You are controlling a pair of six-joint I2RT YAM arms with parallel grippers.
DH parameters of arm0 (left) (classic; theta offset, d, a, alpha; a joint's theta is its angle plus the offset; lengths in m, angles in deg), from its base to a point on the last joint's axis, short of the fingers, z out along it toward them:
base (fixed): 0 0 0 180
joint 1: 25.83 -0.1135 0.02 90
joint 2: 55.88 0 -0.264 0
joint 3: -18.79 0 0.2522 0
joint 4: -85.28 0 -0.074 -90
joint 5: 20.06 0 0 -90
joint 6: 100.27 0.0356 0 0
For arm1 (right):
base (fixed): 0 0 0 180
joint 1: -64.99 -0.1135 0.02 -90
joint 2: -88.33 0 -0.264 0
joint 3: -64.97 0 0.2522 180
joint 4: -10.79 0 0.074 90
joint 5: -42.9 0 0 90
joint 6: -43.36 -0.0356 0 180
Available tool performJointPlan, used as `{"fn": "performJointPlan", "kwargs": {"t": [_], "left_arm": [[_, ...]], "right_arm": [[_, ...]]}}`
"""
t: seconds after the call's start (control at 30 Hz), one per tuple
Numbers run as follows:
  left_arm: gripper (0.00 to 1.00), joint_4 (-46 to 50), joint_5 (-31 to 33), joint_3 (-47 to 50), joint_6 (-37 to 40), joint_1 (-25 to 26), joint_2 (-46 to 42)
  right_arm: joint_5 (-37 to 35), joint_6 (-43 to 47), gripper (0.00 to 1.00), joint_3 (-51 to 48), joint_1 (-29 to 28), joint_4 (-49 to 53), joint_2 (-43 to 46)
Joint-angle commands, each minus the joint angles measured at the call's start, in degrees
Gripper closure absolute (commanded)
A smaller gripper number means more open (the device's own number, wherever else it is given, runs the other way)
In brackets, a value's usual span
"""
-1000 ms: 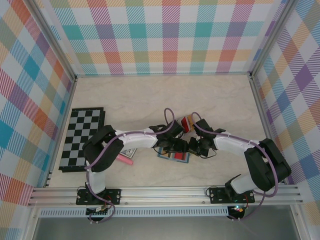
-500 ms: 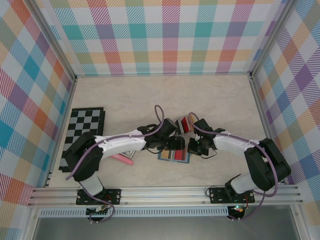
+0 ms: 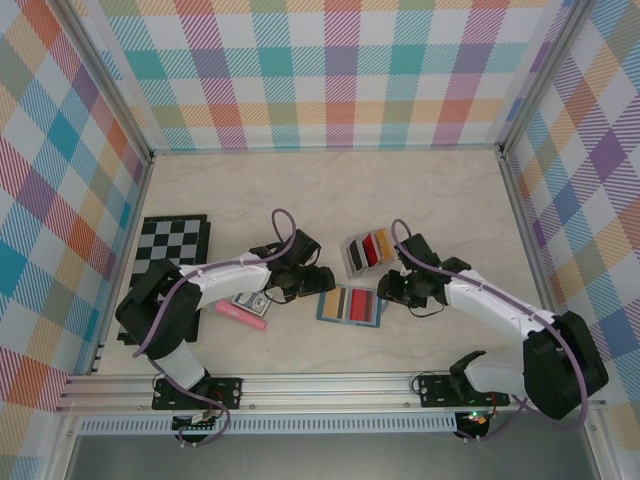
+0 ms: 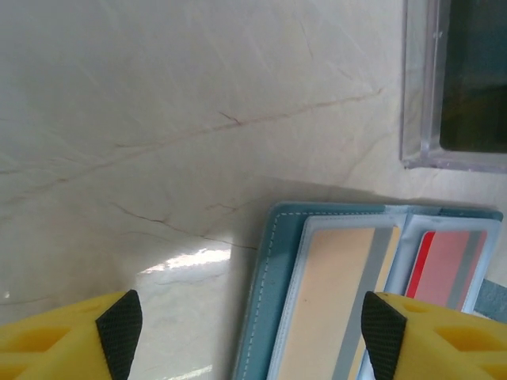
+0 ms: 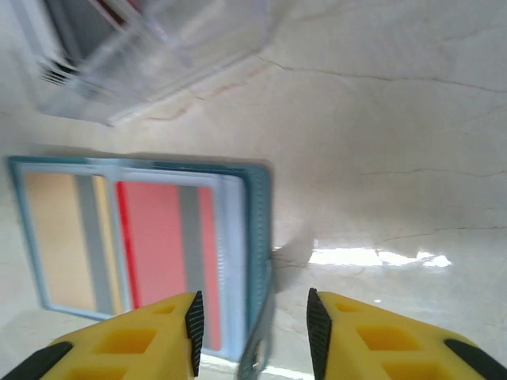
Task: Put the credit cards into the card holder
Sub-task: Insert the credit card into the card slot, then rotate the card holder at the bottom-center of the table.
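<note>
Yellow-fingered left gripper [image 4: 252, 339] is spread wide open, nothing between its black pads, hovering just over the left end of the card holder [image 4: 277, 277]. The right gripper [image 5: 253, 323] is open too, with a narrower gap. The holder's right edge sits below that gap, but the pads don't look like they're touching it.

The holder itself lies flat and unfolded on the table [image 3: 250, 200], teal border around paler clear slots. Two of the credit cards [image 5: 154, 253] are tucked in it, a tan-gold one on its left half and a red one on its right, each with a grey stripe.

Just behind the holder, toward the back wall, there's a clear tray [image 4: 420, 119] with more cards in it, red, black and tan-gold. Left of the holder is the playing-card box [image 3: 250, 302], with a pink stick [image 3: 240, 316] right beside it. Further left of the holder sits a chessboard [image 3: 165, 275].
</note>
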Motion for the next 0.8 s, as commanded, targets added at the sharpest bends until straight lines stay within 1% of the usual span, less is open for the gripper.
{"fn": "performJointPlan", "kwargs": {"t": [0.0,0.07,0.17,0.23,0.37,0.57,0.67,0.73,0.77], "left_arm": [[0.26,-3.1,-4.5,-0.5,0.1,0.3,1.6],[0.28,-3.7,-5.3,-0.5,0.1,0.3,2.2],[0.3,-4.1,-5.9,-0.3,0.0,0.3,2.5],[0.34,-4.2,-6.5,-0.2,0.0,0.3,2.8],[0.4,-5.1,-7.3,0.5,-0.5,0.4,3.1],[0.46,-5.5,-7.7,1.3,-0.9,0.7,3.5],[0.53,-5.3,-7.9,1.4,-0.9,1.0,3.5],[0.62,-5.3,-8.2,1.6,-1.0,1.4,3.4],[0.64,-5.3,-8.1,1.7,-1.1,1.6,3.4]], "right_arm": [[4.4,-3.1,0.58,0.3,-0.6,-3.0,1.9],[5.0,-3.6,0.58,0.6,-1.0,-4.0,1.6],[3.3,-3.1,0.58,2.3,-1.1,-2.5,1.2],[3.2,-2.6,0.58,3.2,-1.1,-2.1,0.6],[6.7,-2.7,0.57,4.5,-2.1,-3.2,-1.7],[6.7,-4.3,0.57,4.9,-4.6,-4.2,-5.5],[4.8,-4.7,0.57,5.1,-4.8,-2.8,-6.3],[3.1,-4.7,0.56,5.5,-4.8,-1.8,-5.9],[1.8,-4.4,0.56,6.1,-4.8,-0.6,-5.6]]}}
